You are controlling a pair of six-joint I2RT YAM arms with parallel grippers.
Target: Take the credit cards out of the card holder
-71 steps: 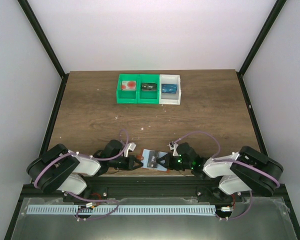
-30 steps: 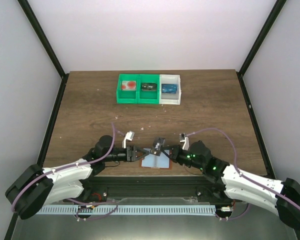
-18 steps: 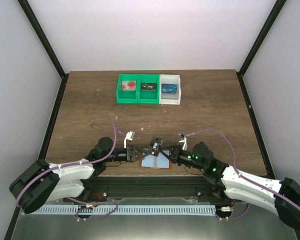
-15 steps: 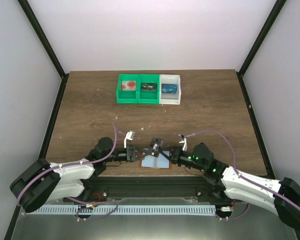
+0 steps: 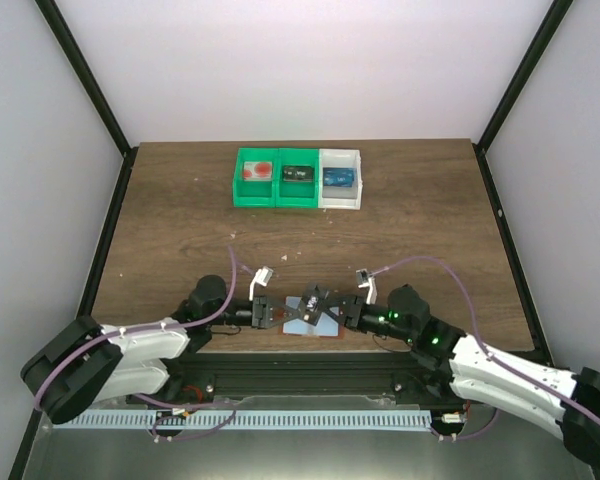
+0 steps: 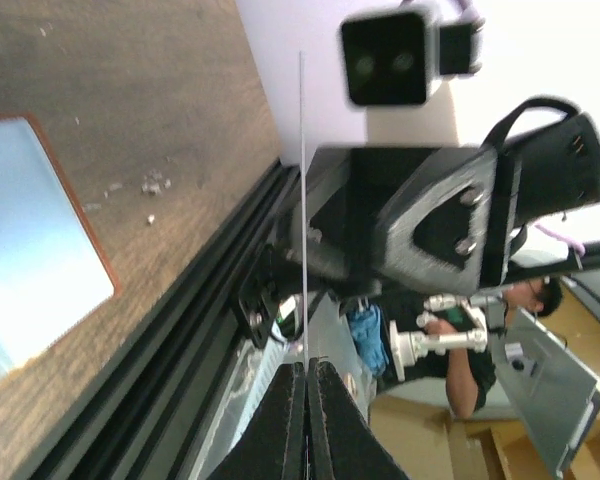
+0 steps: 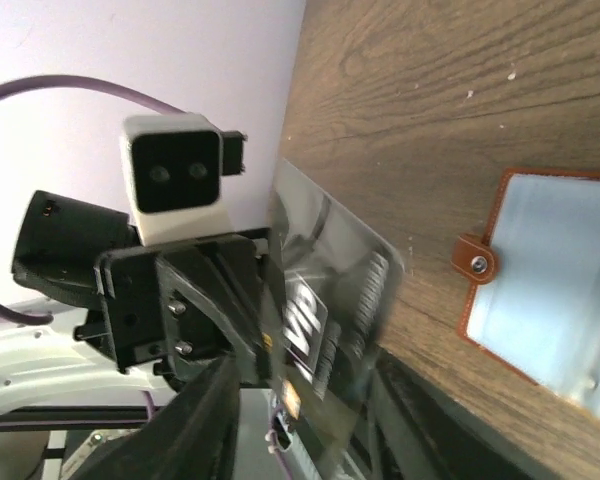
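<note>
Currently mid-extraction, one card out. Left gripper (image 6: pixel 306 380) is clenched on a credit card (image 7: pixel 325 300), pinching its faces. The card is held roughly flat in the air between the two arms. Card holder (image 7: pixel 560 290) lies open and flat on the wooden table (image 5: pixel 400 240) near the front edge, just under the card, pale inside up. Right gripper (image 5: pixel 327 307): fingers spread either side of the same card; can't tell if they touch it. Judgement: a hand-across. Next: one grip only, carry the card aside, set it down. Pockets too unclear to count what's left.
</note>
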